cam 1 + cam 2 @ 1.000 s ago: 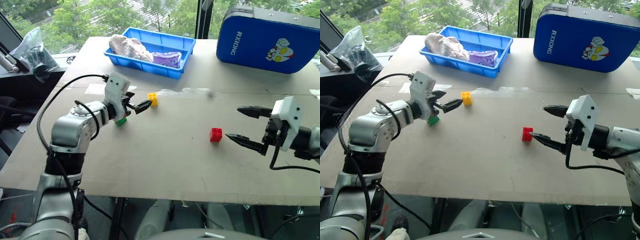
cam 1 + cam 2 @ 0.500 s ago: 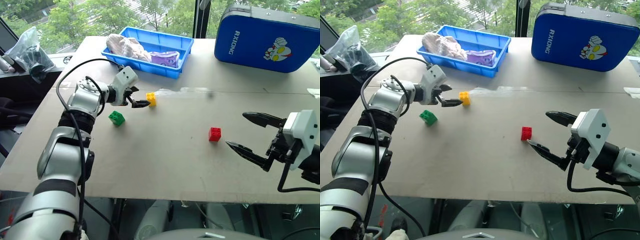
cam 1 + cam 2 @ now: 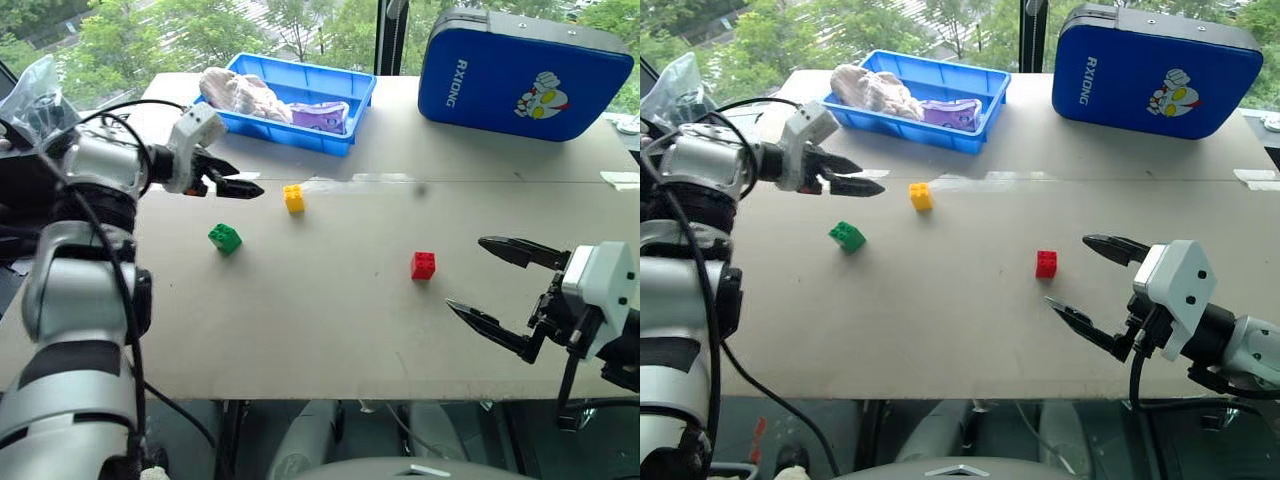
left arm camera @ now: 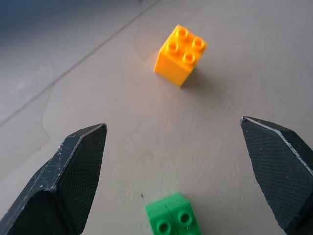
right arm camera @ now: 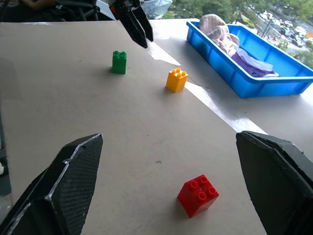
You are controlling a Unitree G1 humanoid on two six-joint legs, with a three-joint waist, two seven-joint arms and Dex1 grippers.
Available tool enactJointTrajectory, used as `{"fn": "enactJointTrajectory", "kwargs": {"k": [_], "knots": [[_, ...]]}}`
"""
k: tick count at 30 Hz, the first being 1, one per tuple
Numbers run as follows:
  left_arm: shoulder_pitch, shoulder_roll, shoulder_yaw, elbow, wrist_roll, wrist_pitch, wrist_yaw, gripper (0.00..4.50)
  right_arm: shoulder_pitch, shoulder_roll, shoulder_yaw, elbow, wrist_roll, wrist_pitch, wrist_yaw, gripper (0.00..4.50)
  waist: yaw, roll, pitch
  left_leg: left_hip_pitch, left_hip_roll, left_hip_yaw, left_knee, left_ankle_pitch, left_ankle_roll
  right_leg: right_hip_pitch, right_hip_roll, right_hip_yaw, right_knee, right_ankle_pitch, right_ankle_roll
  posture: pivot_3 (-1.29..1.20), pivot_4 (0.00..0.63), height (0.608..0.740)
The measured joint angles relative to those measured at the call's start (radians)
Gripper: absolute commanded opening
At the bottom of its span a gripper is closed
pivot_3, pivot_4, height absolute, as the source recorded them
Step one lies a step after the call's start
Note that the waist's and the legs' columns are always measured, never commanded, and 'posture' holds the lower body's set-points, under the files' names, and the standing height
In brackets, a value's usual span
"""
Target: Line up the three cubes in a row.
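The left hand [image 4: 183,161] hangs over the pale worktop [image 4: 98,78] with its two black textured fingers [image 4: 73,181] spread wide and empty. Between them, close in, lies the small green studded plastic cube [image 4: 173,220]; the yellow-orange studded plastic cube [image 4: 180,55] stands farther ahead.

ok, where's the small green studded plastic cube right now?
The green studded plastic cube sits free on the table's left side, nearer the robot than the yellow cube and just below the open left gripper.

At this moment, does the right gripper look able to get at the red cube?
Probably yes. The right gripper hangs open beside the red cube, with bare table between them. The yellow cube and green cube sit well off to the other side, so nothing blocks it.
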Motion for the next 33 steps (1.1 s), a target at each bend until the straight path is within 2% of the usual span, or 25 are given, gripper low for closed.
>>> {"fn": "enactJointTrajectory", "kwargs": {"k": [4, 7, 13, 21, 23, 25, 26, 27, 31, 33], "knots": [[0.166, 0.017, 0.031, -0.191, -0.046, 0.111, 0.021, 4.50, -0.025, -0.017, 0.053, 0.032, -0.021, -0.029, 0.029, 4.48, 0.021, -0.001, 0.000, -0.001, 0.001, -0.001, 0.002, 0.000, 0.000, 0.000, 0.001, 0.000, 0.002, 0.000, 0.000, 0.00, 0.150, 0.740], [0.232, 0.035, 0.055, -0.259, -0.058, 0.140, 0.064, 4.50, -0.031, -0.018, 0.070, 0.043, -0.027, -0.039, 0.035, 4.48, 0.034, -0.001, 0.000, -0.001, 0.001, -0.001, 0.003, 0.000, 0.000, 0.000, 0.000, 0.000, 0.002, 0.000, 0.000, 0.00, 0.150, 0.740], [0.283, 0.039, 0.094, -0.347, -0.085, 0.183, 0.144, 4.50, -0.031, -0.019, 0.085, 0.053, -0.028, -0.055, 0.037, 4.48, 0.039, -0.002, -0.001, -0.001, 0.000, -0.001, 0.002, 0.000, 0.000, 0.000, 0.000, 0.000, 0.002, 0.000, 0.000, 0.00, 0.150, 0.740], [0.303, 0.018, 0.112, -0.372, -0.104, 0.182, 0.241, 4.50, -0.023, -0.021, 0.088, 0.053, -0.029, -0.056, 0.034, 4.48, 0.034, -0.002, -0.001, -0.001, 0.001, 0.000, 0.002, 0.000, 0.000, 0.000, -0.001, 0.001, 0.002, 0.000, 0.000, 0.00, 0.150, 0.740], [0.307, 0.015, 0.112, -0.382, -0.109, 0.183, 0.260, 3.96, -0.023, -0.021, 0.089, 0.053, -0.031, -0.057, 0.033, 4.50, 0.034, -0.002, -0.001, -0.001, 0.001, 0.000, 0.002, 0.000, 0.000, 0.000, -0.002, 0.001, 0.002, 0.000, 0.000, 0.00, 0.150, 0.740], [0.307, 0.014, 0.112, -0.387, -0.114, 0.185, 0.267, 3.63, -0.022, -0.021, 0.091, 0.053, -0.033, -0.057, 0.033, 4.50, 0.034, -0.002, -0.001, -0.001, 0.001, 0.000, 0.002, 0.000, 0.000, 0.000, -0.002, 0.001, 0.002, 0.000, 0.000, 0.00, 0.150, 0.740], [0.309, 0.013, 0.112, -0.393, -0.117, 0.190, 0.277, 3.02, -0.022, -0.021, 0.092, 0.053, -0.034, -0.057, 0.033, 4.50, 0.034, -0.002, -0.001, -0.001, 0.000, 0.000, 0.002, 0.000, 0.000, 0.000, -0.002, 0.001, 0.002, 0.000, 0.000, 0.00, 0.150, 0.740], [0.316, 0.011, 0.113, -0.400, -0.122, 0.195, 0.284, 2.83, -0.021, -0.020, 0.092, 0.053, -0.037, -0.058, 0.032, 4.50, 0.034, -0.002, -0.001, -0.001, 0.000, 0.000, 0.002, 0.000, 0.000, 0.000, -0.002, 0.001, 0.002, 0.000, 0.000, 0.00, 0.150, 0.740], [0.340, 0.011, 0.122, -0.423, -0.137, 0.199, 0.301, 1.24, -0.019, -0.020, 0.094, 0.053, -0.040, -0.060, 0.032, 4.50, 0.034, -0.002, -0.001, 0.000, 0.001, 0.000, 0.002, 0.000, 0.000, 0.000, -0.002, 0.001, 0.002, 0.000, 0.000, 0.00, 0.150, 0.740], [0.341, 0.012, 0.124, -0.427, -0.141, 0.198, 0.298, 1.24, -0.019, -0.020, 0.094, 0.053, -0.040, -0.060, 0.032, 4.50, 0.036, -0.002, -0.001, 0.000, 0.000, 0.001, 0.002, 0.000, 0.000, 0.000, -0.002, 0.001, 0.002, 0.000, 0.000, 0.00, 0.150, 0.740]]}}
